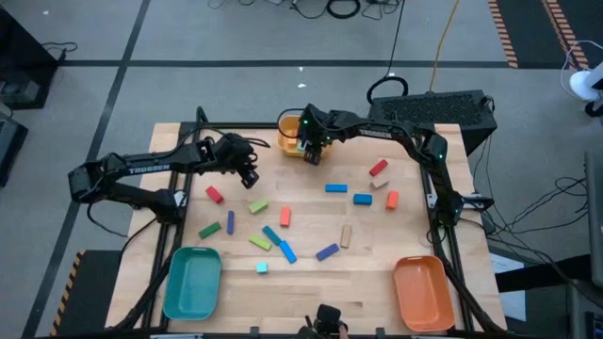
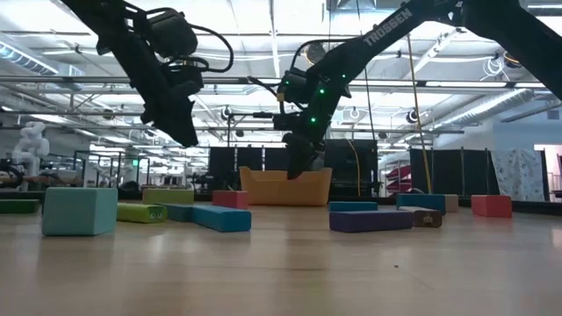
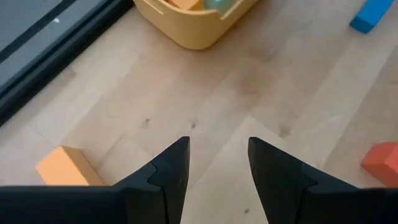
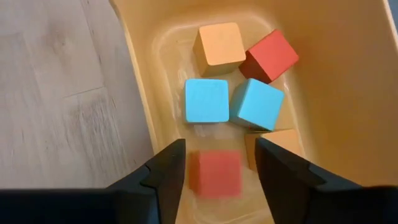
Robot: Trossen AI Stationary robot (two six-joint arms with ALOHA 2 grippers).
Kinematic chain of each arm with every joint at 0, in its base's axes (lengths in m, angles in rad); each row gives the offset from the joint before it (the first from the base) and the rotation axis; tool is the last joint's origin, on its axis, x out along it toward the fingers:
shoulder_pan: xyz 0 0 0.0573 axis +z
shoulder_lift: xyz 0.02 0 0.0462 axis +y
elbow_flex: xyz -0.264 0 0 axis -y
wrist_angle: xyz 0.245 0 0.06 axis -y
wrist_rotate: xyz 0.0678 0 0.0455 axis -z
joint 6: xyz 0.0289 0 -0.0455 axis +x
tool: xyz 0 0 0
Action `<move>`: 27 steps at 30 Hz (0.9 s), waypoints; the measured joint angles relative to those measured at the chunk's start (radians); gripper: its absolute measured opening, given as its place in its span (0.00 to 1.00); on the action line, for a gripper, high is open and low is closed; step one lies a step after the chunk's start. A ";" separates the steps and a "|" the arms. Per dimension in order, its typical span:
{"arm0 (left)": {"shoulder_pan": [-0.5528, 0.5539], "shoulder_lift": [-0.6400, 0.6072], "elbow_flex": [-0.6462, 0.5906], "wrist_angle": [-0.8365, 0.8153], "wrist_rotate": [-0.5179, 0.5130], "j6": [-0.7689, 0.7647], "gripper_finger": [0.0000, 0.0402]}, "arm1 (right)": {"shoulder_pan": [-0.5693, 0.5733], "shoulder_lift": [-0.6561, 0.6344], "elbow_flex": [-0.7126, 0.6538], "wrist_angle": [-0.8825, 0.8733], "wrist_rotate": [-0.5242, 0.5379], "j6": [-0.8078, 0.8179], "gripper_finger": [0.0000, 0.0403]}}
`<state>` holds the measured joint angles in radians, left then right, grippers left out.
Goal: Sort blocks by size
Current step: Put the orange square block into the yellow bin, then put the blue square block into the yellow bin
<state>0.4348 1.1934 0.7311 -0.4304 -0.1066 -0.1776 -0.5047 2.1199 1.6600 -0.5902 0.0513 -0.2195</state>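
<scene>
At the table's far middle stands the yellow tray point(image 1: 290, 132), and my right gripper point(image 4: 221, 180) hangs open above it, pointing steeply down. A blurred red cube point(image 4: 216, 174) shows between its fingers with a gap on one side, low in the tray. Several more cubes lie on the tray floor: tan point(image 4: 219, 43), red point(image 4: 270, 55), two blue point(image 4: 206, 101). My left gripper point(image 3: 217, 162) stands open over bare wood at the far left, nothing between its fingers. Loose blocks lie across the table's middle, such as a red one point(image 1: 215, 195) and a blue one point(image 1: 335, 187).
A teal tray point(image 1: 193, 281) sits at the near left corner and an orange tray point(image 1: 424, 292) at the near right. An orange block point(image 3: 62, 168) and a red block point(image 3: 382, 163) lie close to my left gripper. A dark rail frames the table.
</scene>
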 joint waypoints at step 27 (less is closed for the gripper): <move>-0.101 0.000 -0.001 -0.006 -0.063 0.000 0.41 | 0.083 -0.393 -0.278 -0.144 -0.106 0.056 0.40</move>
<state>0.3339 1.1934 0.7296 -0.4367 -0.1692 -0.1772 -0.4221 1.7272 1.3822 -0.7340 -0.0544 -0.1637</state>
